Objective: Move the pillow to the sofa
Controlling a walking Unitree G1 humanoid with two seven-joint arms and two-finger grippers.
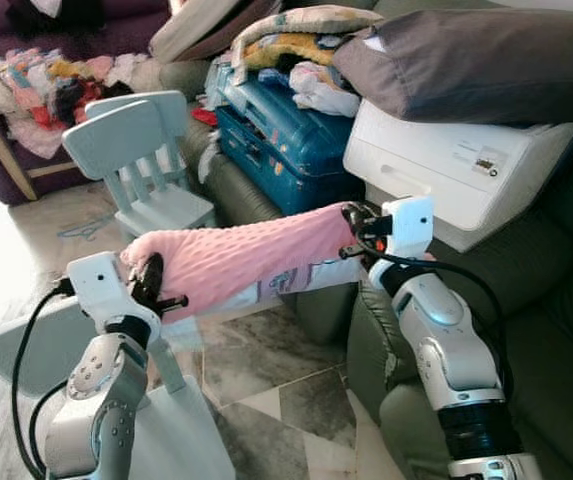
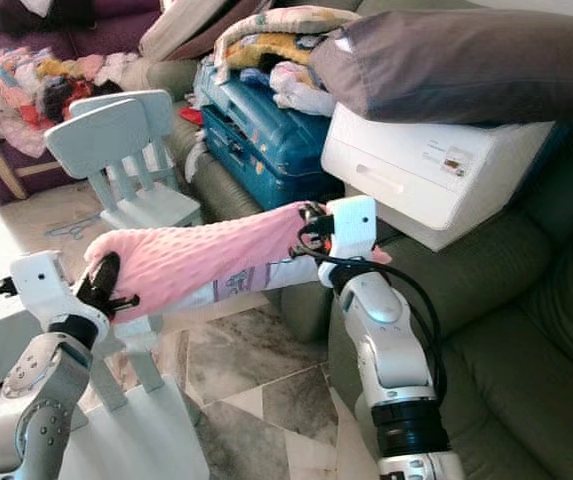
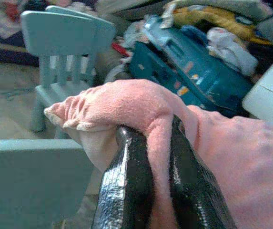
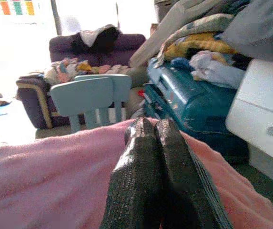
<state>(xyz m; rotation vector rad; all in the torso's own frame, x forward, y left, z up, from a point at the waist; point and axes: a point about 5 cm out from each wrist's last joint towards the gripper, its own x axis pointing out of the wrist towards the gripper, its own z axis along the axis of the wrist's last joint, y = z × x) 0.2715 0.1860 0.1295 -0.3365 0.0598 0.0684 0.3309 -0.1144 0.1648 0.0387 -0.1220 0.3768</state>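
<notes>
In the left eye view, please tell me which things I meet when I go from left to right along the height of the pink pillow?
left gripper pinching one end → pink pillow → right gripper at the other end → green sofa.

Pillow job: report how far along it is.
Done: the pink pillow is lifted, held in the air between both arms. In hand: the left gripper pinches one end and the right gripper is shut on the other, beside the green sofa. Left: setting it down on the sofa, whose seat already carries a white printer and a blue suitcase.
</notes>
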